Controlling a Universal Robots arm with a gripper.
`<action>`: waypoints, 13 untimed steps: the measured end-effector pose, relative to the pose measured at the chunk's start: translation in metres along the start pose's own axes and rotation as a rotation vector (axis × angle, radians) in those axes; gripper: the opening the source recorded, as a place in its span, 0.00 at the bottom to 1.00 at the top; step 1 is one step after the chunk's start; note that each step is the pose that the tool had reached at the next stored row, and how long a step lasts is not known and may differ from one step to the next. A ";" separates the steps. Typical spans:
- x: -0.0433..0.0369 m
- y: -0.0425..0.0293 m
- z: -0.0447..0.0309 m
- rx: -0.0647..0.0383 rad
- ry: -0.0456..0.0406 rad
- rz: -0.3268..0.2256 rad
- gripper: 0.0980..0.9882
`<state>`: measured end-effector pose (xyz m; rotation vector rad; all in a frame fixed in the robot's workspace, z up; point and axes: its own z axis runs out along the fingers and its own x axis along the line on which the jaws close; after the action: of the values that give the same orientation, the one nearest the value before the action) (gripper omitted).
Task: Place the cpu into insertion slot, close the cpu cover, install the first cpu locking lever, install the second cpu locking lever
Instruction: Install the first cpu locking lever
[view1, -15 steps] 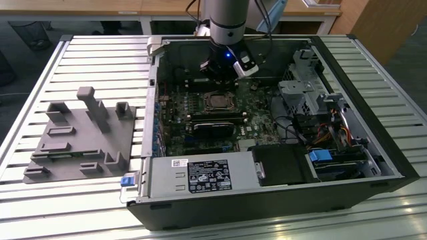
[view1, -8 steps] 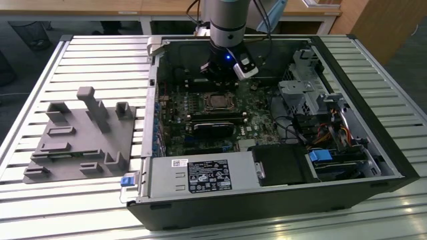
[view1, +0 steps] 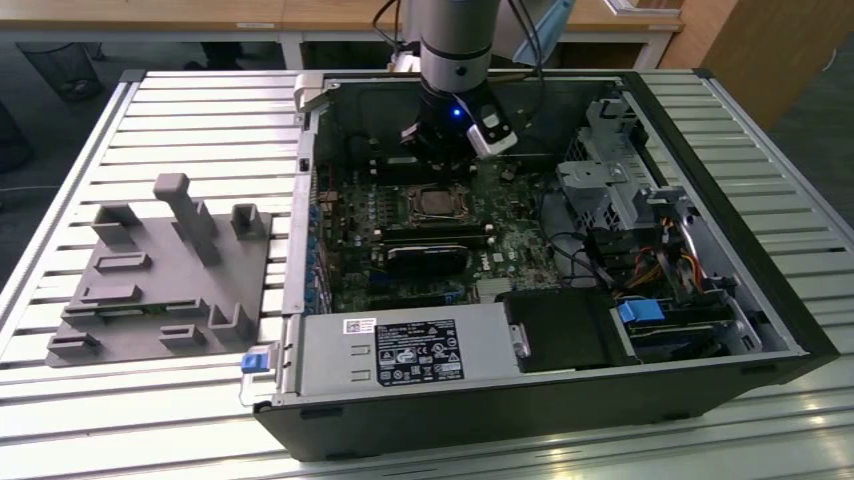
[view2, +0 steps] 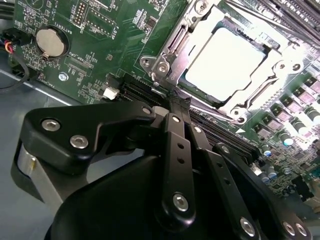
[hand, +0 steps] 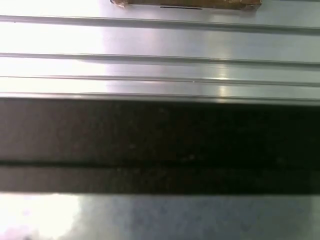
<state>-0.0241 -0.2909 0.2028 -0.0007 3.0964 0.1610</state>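
Open black computer case (view1: 747, 300) laid on a slatted metal table (view1: 200, 120), grey arm lowered upright into it, black pincer (view2: 175, 107) closed on nothing, fingertips pressed together just beside the metal-rimmed insertion slot (view2: 165, 60), square silver cpu (view2: 227, 62) seated within, cover frame lowered around it.

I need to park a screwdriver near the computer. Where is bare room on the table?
Bare slats lie between the grey fixture and the computer case, and beyond the fixture toward the far edge. Inside the case is crowded: motherboard, cables, drive cage and the arm.
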 end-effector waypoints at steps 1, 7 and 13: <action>0.0000 0.0000 0.0000 0.004 0.0002 0.000 0.01; 0.0000 0.0006 0.0039 0.030 0.0006 -0.001 0.01; -0.0001 0.0012 0.0059 0.032 0.0006 -0.001 0.01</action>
<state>-0.0237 -0.2891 0.1971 -0.0018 3.0991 0.1112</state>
